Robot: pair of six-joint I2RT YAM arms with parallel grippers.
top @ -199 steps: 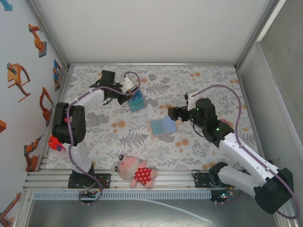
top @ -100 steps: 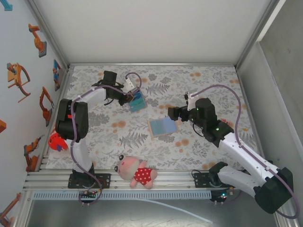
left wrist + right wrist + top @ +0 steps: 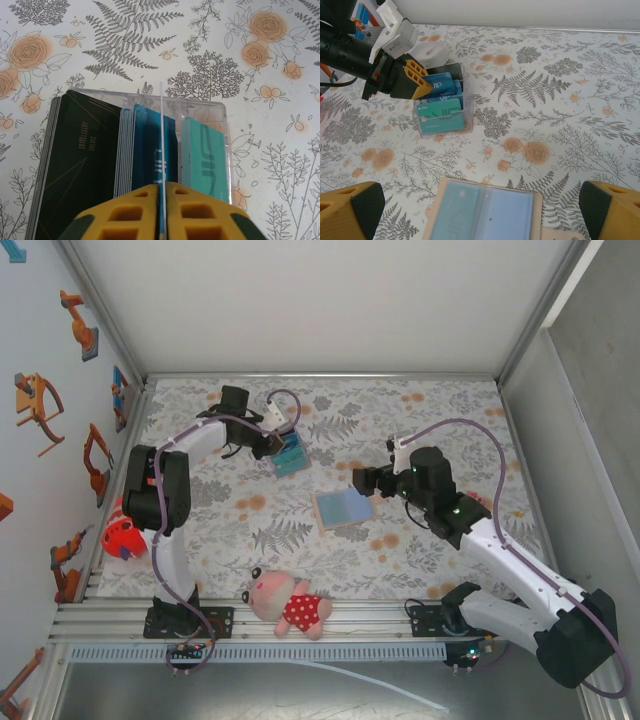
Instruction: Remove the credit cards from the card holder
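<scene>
The card holder (image 3: 344, 508) lies open and flat mid-table, tan-rimmed with blue-grey inner faces. A teal card shows in the left pocket of the card holder (image 3: 512, 205). My right gripper (image 3: 362, 480) hovers just behind it, open, its yellow fingertips (image 3: 365, 210) at the corners of the wrist view. My left gripper (image 3: 272, 445) is at a clear box (image 3: 289, 453) of black, blue and teal cards. In the left wrist view my left gripper (image 3: 162, 200) pinches one credit card (image 3: 162, 135) edge-on, standing over the clear box (image 3: 220, 110).
A pink plush toy (image 3: 288, 605) in a red dress lies at the near edge between the arm bases. A red object (image 3: 118, 538) sits at the table's left edge by the left arm. Walls close in the floral mat on all far sides.
The left arm's elbow has swung slightly away from the left edge while its gripper stays at the clear box. The right arm and the card holder have not moved.
</scene>
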